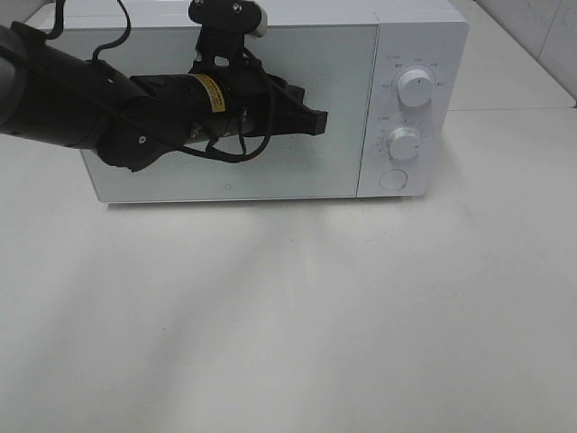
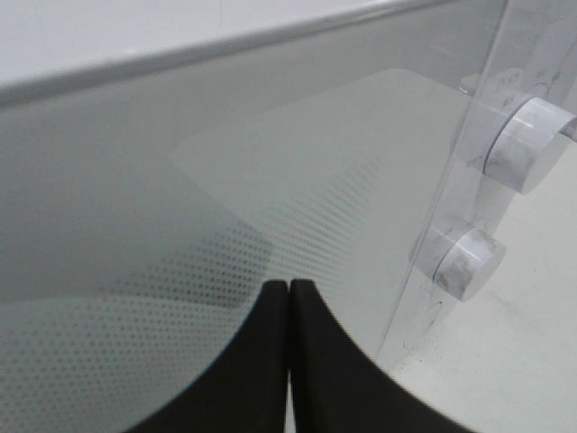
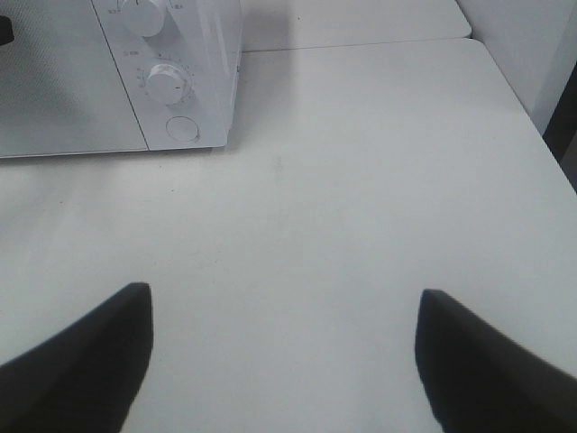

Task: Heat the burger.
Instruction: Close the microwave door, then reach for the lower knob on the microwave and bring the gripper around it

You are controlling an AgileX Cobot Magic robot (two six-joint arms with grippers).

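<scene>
The burger is out of view in every frame. A white microwave (image 1: pixel 347 108) stands at the back of the table with its door closed. My left gripper (image 1: pixel 319 121) is shut with nothing in it, its tip close in front of the door glass (image 2: pixel 270 162), to the left of the control panel; whether it touches the glass I cannot tell. In the left wrist view its two black fingers (image 2: pixel 311 361) are pressed together. My right gripper (image 3: pixel 284 290) is open over bare table, in front of and to the right of the microwave (image 3: pixel 63 90), and holds nothing.
The control panel has an upper knob (image 1: pixel 416 86), a lower knob (image 1: pixel 405 142) and a round button (image 1: pixel 394 179) below them. The white table (image 1: pixel 288 316) stretches in front of the microwave. A seam in the tabletop (image 1: pixel 514 110) runs right of the microwave.
</scene>
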